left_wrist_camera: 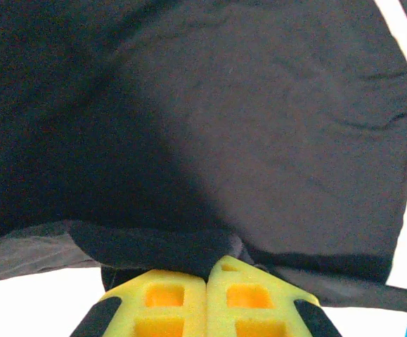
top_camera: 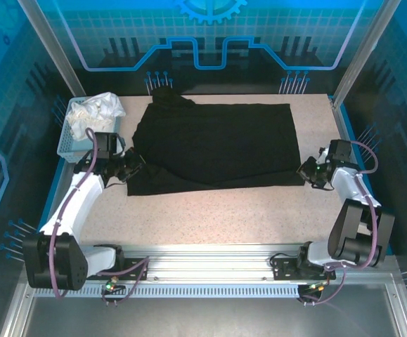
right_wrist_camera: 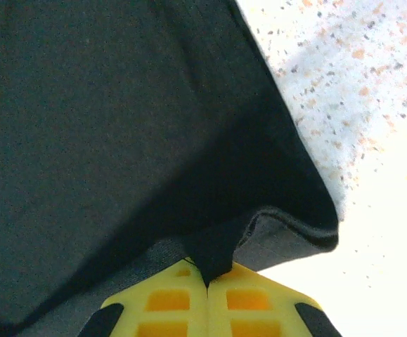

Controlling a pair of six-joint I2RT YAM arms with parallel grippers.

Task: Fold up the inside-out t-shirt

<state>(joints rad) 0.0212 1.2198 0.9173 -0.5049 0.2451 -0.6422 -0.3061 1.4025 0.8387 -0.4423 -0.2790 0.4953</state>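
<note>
Spreading across the speckled bench point(top_camera: 224, 217), the black t-shirt point(top_camera: 217, 144) lies mostly flat, with some cloth bunched at the far edge. Folding looks barely begun, with every fold left to make. The left claw point(top_camera: 131, 168) and right claw point(top_camera: 307, 170) are each clamped on the shirt's near edge, one at either side.
</note>
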